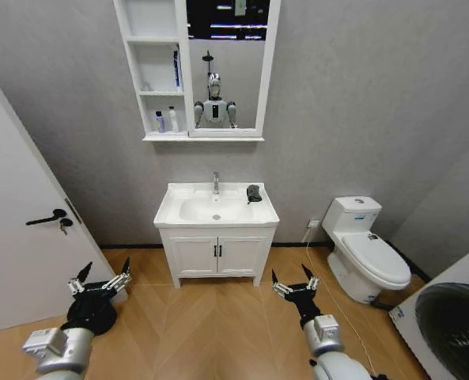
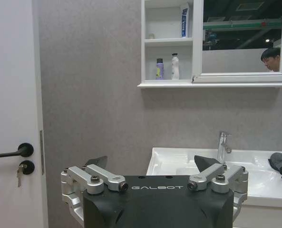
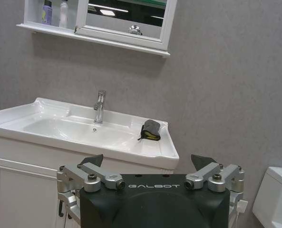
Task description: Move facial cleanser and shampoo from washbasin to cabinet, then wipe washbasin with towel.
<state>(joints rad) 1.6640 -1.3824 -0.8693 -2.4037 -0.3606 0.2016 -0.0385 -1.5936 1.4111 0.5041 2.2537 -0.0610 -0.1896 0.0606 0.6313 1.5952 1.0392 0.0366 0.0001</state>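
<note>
The purple facial cleanser (image 1: 160, 122) and the white shampoo (image 1: 172, 119) stand side by side in the lowest niche of the cabinet (image 1: 131, 71). The left wrist view shows the cleanser (image 2: 159, 69) and the shampoo (image 2: 175, 66) there too, and the right wrist view catches both, cleanser (image 3: 47, 12) and shampoo (image 3: 63, 13). The dark towel (image 1: 254, 193) lies on the washbasin (image 1: 179, 218) rim, right of the faucet; towel (image 3: 151, 130). My left gripper (image 1: 101, 276) and right gripper (image 1: 295, 280) are held level, higher than the basin top, well short of the basin, both open and empty.
A white two-door cupboard (image 1: 217, 255) carries the basin. A white door with a black handle (image 1: 48, 218) stands at the left. A toilet (image 1: 368, 252) is at the right, and a dark round appliance (image 1: 455, 324) sits at the near right. Wooden floor stretches between me and the cupboard.
</note>
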